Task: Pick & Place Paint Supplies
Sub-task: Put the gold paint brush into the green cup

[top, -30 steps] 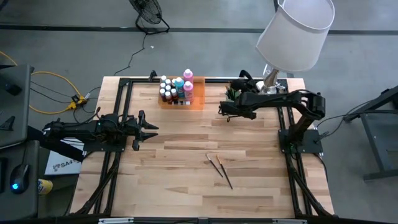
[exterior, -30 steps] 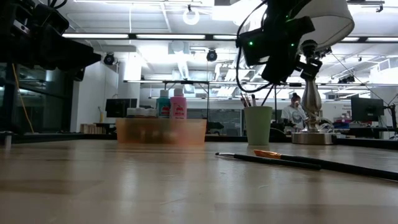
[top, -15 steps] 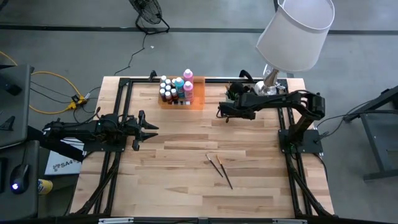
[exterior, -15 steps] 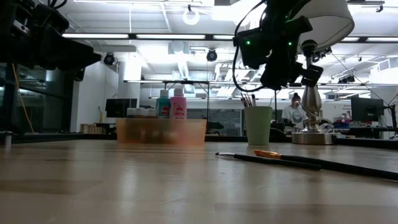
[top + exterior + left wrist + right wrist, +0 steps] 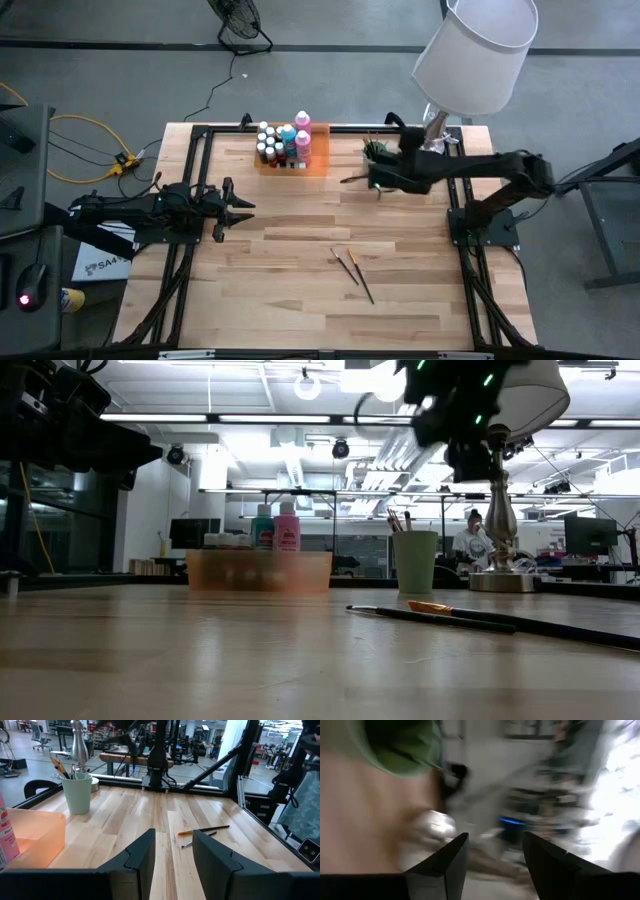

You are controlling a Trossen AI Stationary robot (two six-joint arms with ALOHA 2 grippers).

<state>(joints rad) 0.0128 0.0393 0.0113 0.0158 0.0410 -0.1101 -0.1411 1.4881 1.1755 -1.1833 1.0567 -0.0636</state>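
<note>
Most of the job is looking done: the paint bottles (image 5: 283,143) are standing in the orange tray (image 5: 318,163) and several brushes are sticking out of the green cup (image 5: 414,561). Two paintbrushes (image 5: 353,269) are still lying loose on the desk (image 5: 290,290), well apart from both. The right gripper (image 5: 372,180) is hanging just beside the cup, fingers apart and empty; a second ago it was shut, a little closer to the tray. The left gripper (image 5: 172,851) is waiting, half open, unmoved.
</note>
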